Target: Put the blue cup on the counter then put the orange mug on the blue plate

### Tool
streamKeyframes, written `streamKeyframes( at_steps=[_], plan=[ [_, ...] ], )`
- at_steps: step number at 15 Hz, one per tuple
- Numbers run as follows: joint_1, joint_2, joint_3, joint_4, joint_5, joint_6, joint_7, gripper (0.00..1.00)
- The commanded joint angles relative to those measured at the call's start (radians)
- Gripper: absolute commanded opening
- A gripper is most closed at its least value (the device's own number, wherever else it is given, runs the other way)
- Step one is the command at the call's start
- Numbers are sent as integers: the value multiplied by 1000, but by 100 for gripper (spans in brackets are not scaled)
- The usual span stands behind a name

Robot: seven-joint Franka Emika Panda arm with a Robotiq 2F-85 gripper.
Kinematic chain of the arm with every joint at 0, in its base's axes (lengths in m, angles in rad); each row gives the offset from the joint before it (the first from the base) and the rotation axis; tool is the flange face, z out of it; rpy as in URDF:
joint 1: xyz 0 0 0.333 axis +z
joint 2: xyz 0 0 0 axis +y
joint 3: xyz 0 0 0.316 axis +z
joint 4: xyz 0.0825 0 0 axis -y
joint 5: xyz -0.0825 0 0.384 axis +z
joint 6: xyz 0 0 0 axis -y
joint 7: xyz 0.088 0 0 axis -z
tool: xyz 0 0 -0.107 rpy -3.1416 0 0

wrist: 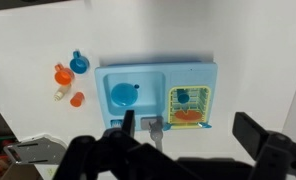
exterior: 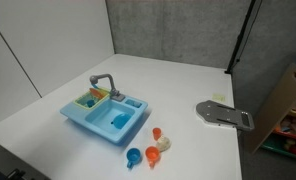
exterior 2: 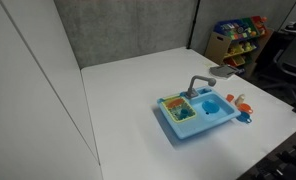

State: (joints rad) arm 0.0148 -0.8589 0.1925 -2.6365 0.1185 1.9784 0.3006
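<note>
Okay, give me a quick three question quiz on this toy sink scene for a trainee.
1. True or false: the blue cup stands on the counter, outside the sink.
2. Where is the blue plate? A in the sink basin; B on the counter; C on top of the blue cup.
3. Fill in: the orange mug stands beside the blue ____.
Key: 1 true; 2 A; 3 cup.
</note>
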Motion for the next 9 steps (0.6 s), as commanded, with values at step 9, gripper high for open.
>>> streamKeyframes(
  at_steps=[9],
  plan=[
    [-2, 299, 24, 256, -61, -62, 26, 100]
  ],
)
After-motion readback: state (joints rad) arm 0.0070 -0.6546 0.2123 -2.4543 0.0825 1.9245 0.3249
